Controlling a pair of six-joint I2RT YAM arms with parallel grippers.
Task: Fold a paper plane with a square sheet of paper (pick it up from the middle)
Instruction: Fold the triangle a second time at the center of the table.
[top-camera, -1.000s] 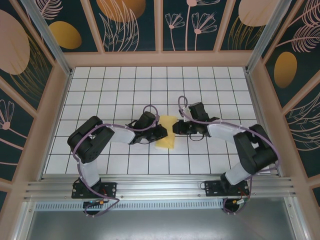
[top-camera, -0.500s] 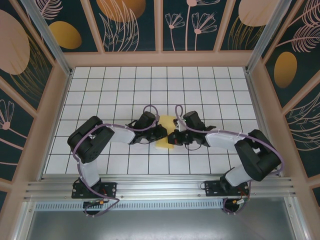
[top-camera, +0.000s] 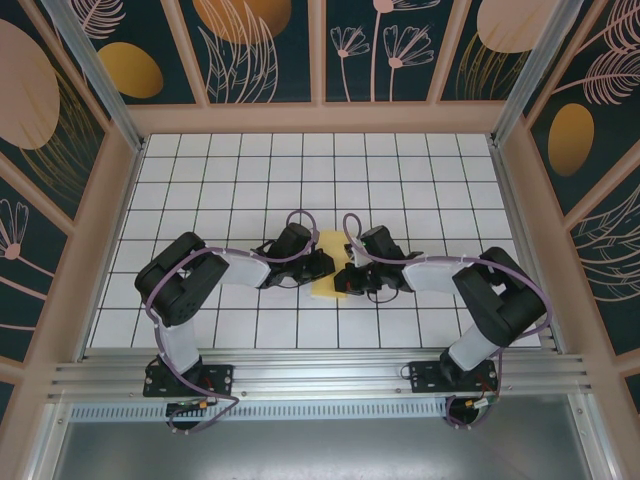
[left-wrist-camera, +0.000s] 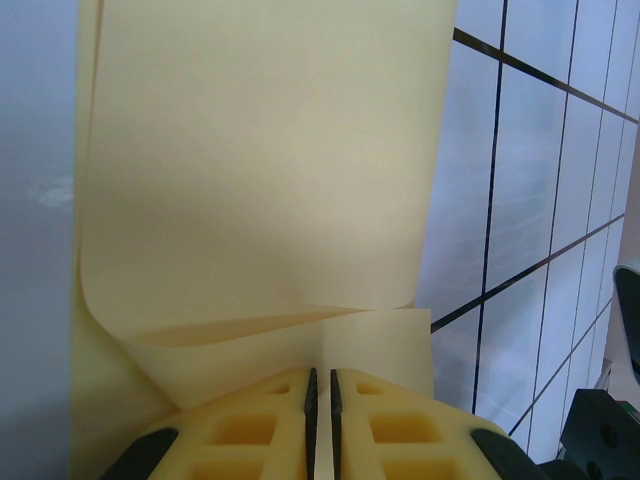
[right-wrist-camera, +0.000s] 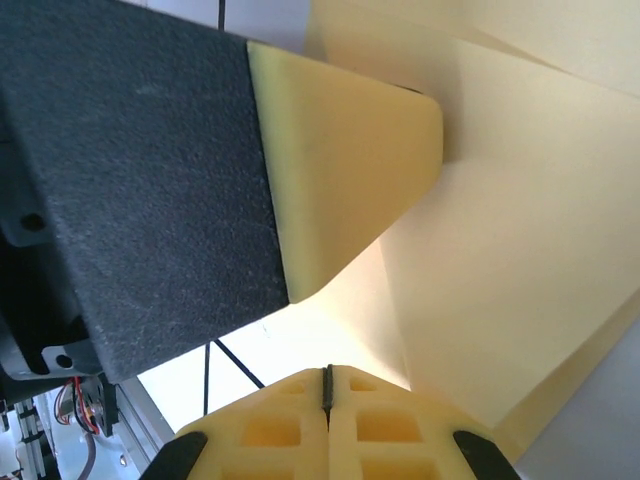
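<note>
Pinching a part-folded yellow sheet between two grippers at the middle of the table.
The left gripper (left-wrist-camera: 320, 395) has its jaws pressed on one edge of the sheet of paper (left-wrist-camera: 260, 150), probably to anchor it while a flap curls over above. The right gripper (right-wrist-camera: 327, 385) faces it, jaws pressed together against the paper's other side. Whether paper sits between them cannot be told, but it seems placed to set a crease. The sheet rests on the white gridded table (top-camera: 250, 170), between both arms, not yet a plane.
</note>
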